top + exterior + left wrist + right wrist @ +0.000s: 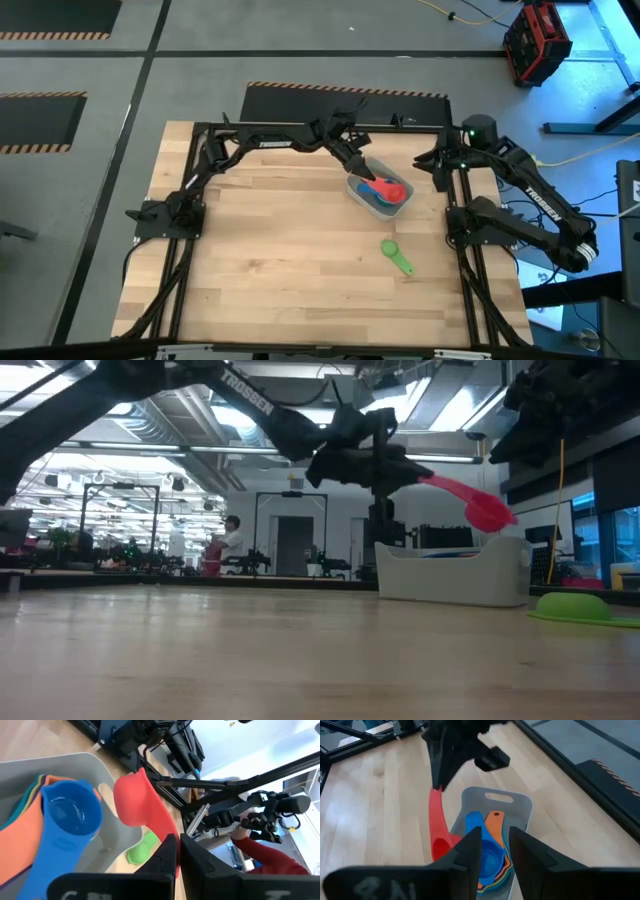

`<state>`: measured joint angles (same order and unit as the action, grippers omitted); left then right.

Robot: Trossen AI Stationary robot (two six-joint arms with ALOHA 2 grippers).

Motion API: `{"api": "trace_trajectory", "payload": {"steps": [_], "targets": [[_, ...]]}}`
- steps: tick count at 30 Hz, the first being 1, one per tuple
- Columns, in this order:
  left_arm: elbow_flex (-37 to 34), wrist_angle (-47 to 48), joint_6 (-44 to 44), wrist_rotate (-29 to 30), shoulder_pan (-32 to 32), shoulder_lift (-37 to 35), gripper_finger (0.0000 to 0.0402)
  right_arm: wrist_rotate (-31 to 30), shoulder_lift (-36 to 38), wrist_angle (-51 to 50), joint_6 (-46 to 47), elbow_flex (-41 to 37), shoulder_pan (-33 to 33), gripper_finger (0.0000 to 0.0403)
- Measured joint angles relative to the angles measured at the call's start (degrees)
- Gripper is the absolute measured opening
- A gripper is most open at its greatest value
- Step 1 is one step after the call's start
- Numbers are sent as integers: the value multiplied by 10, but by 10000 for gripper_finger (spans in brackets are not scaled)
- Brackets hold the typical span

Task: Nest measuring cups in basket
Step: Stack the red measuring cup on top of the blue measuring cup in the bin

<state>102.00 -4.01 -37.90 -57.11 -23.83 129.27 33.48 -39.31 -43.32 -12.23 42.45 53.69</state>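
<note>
My left gripper hangs over the basket, a pale grey tray at the table's far right, and is shut on the red measuring cup. Inside the basket lies a nested stack with the blue cup on top and the orange cup under it; edges of more colours show below. The green cup rests bowl down on the table, nearer than the basket. My right gripper waits open to the right of the basket, above the table. My left gripper pinches the red cup's flat handle near its free end between its two fingers, coming nearly level from the left. The cup is lifted clear over the basket's rim and tilted, its bowl lower than the handle and toward the table's right.
Black frame rails run along the table's right and left sides. Bare wood spreads left and near of the basket. A person stands far off in the room behind.
</note>
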Motion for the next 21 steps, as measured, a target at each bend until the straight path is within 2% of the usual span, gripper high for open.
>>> {"api": "trace_trajectory", "payload": {"steps": [8,21], "targets": [[0,-30,-11,10,0,33,3,0,-2,11,0,-7,0,103],[0,-48,-40,20,-18,35,3,1,-2,11,0,-7,0,103]]}}
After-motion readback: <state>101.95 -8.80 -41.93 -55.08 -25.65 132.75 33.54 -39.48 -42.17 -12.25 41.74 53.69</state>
